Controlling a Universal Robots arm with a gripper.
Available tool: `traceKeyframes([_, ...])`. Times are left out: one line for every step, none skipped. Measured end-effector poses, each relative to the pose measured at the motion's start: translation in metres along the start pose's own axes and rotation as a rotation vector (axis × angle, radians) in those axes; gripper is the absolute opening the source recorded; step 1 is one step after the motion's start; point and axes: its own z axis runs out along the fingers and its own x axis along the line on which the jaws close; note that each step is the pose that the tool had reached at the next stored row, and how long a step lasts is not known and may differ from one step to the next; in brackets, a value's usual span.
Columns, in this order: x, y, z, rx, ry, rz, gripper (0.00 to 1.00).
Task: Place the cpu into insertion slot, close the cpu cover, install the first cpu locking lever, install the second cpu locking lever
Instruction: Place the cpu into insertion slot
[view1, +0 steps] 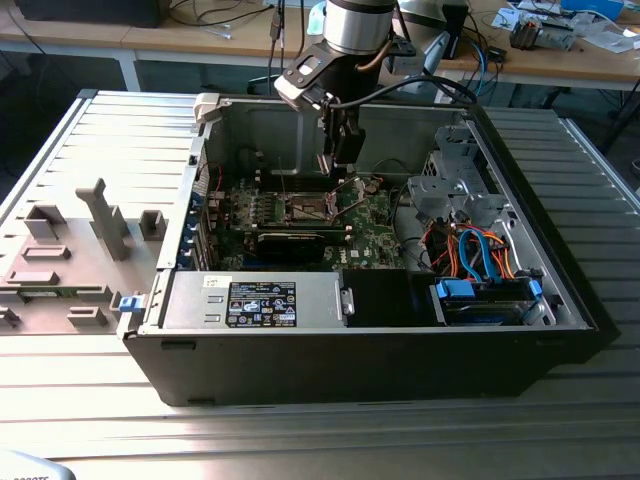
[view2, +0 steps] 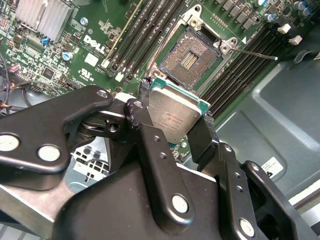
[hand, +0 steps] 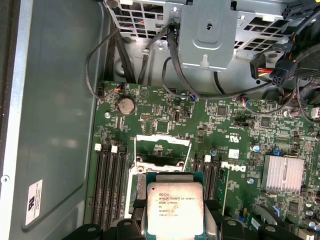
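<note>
Ribbed metal tabletop (view1: 300, 440) bearing an open black computer case (view1: 350, 365), laid on its side with the interior facing up. Inside, toward the exterior view's right, a drive cage (view1: 480, 295) with blue and orange cables. Along the near wall, a boxed power supply (view1: 250, 300). Reaching down into the case from above, the robot arm (view1: 355, 25). Flat on the case floor, a green motherboard (hand: 165, 107) with long black memory slots (hand: 107, 185) and a finned heatsink (hand: 282, 172). Hanging over the board, the black hand (view2: 175, 112), its two fingers (view2: 150, 140) pinching the cpu (hand: 175, 207) by opposite edges. Below, the insertion slot (view2: 190, 57), bare, dark centre exposed. Just beyond it, the cpu cover (hand: 162, 140), tilted up and open. Silver-grey top of the cpu facing up, held just above the insertion slot, not seated. Beside the slot, a thin locking lever (view2: 255, 53) swung out to one side
</note>
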Motion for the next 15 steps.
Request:
traceKeyframes([0.0,0.0,0.0,0.0,0.0,0.001,0.54])
traceKeyframes([0.0,0.0,0.0,0.0,0.0001,0.003,0.54])
traceKeyframes([0.0,0.0,0.0,0.0001,0.0002,0.003,0.54])
traceKeyframes([0.0,0.0,0.0,0.0001,0.0001,0.004,0.54])
traceKeyframes([0.0,0.0,0.0,0.0001,0.0002,0.005,0.54])
traceKeyframes([0.0,0.0,0.0001,0.0001,0.0003,0.006,0.54])
traceKeyframes([0.0,0.0,0.0001,0.0001,0.0002,0.007,0.54])
traceKeyframes([0.0,0.0,0.0001,0.0002,0.0003,0.007,0.54])
traceKeyframes([0.0,0.0,0.0001,0.0002,0.0003,0.008,0.54])
traceKeyframes([0.0,0.0,0.0001,0.0001,0.0004,0.009,0.54])
traceKeyframes([0.0,0.0,0.0001,0.0002,0.0004,0.01,0.54])
traceKeyframes([0.0,0.0,0.0001,0.0002,0.0004,0.011,0.54])
traceKeyframes([0.0,0.0,0.0001,0.0002,0.0005,0.012,0.54])
traceKeyframes([0.0,0.0,0.0001,0.0002,0.0005,0.013,0.54])
traceKeyframes([0.0,0.0,0.0001,0.0003,0.0006,0.014,0.54])
